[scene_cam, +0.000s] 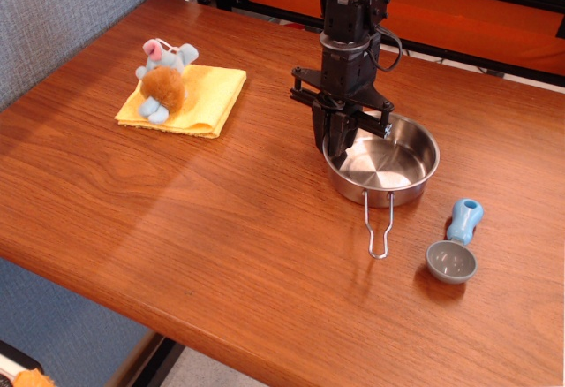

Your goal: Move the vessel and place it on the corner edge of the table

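The vessel (388, 162) is a shallow shiny steel pan with a wire-loop handle (380, 226) pointing toward the front edge. It sits right of the middle of the reddish-brown wooden table (221, 219). My black gripper (334, 147) comes down from above and is shut on the pan's left rim, one finger inside and one outside. The pan looks slightly raised or tilted at that side; I cannot tell for sure.
A small grey scoop with a blue handle (456, 244) lies just right of the pan's handle. A plush toy (162, 78) sits on a yellow cloth (199, 100) at the back left. An orange and black frame stands behind the table.
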Action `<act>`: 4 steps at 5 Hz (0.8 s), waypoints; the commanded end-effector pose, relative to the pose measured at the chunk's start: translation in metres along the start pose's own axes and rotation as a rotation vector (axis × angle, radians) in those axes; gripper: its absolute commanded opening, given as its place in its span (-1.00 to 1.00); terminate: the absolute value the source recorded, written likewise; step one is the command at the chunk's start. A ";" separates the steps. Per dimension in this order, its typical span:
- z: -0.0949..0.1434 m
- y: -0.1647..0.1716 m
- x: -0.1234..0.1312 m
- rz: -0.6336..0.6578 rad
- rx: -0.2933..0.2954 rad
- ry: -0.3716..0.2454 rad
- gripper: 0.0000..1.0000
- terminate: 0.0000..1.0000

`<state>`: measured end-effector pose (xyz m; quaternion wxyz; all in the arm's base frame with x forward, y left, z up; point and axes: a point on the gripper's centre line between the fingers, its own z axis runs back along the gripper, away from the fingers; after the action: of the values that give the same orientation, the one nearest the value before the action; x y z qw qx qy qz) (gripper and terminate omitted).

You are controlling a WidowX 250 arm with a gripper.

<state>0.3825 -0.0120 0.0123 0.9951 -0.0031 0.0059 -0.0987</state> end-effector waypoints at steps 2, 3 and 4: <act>0.067 0.005 -0.025 0.144 0.005 -0.066 -1.00 -1.00; 0.078 0.009 -0.048 0.393 0.039 -0.037 -1.00 -1.00; 0.075 0.010 -0.073 0.642 0.052 0.018 -1.00 -1.00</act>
<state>0.2994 0.0178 0.0672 0.9729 0.0279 0.0484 0.2244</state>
